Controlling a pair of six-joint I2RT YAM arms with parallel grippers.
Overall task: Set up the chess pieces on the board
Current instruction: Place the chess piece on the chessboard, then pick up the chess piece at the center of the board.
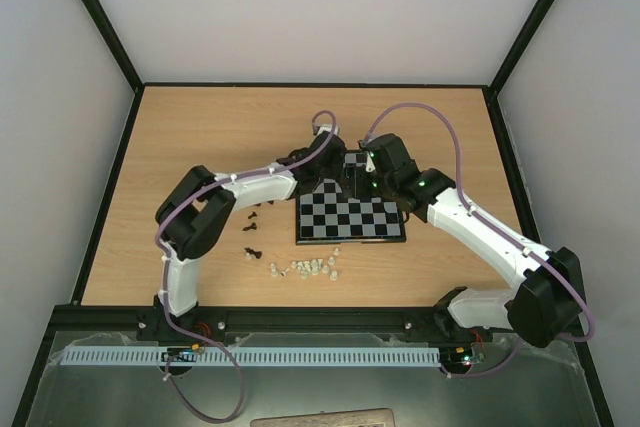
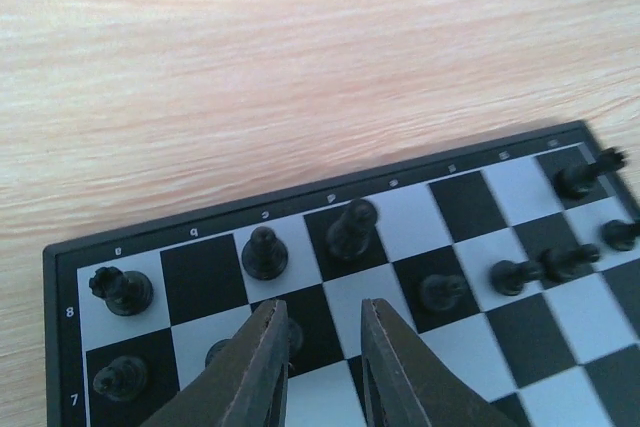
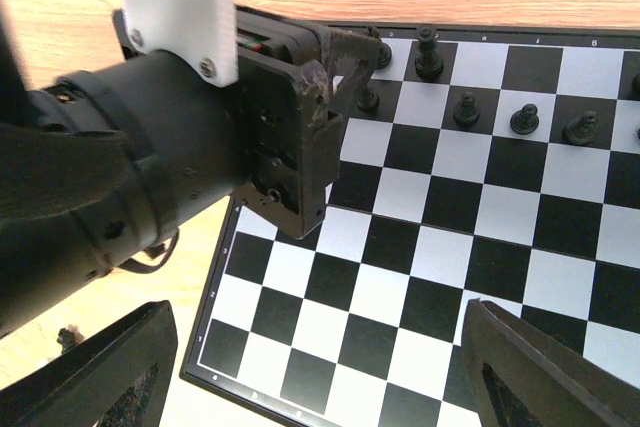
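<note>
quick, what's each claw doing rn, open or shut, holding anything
Left claw: slightly open, empty, over the chessboard.
Right claw: wide open, holding nothing.

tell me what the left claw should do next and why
Probably lift the left claw straight up off the board: its jaws stand apart, gripping nothing, standing pieces sit close by, and loose black pieces lie on the table left of the board.
</note>
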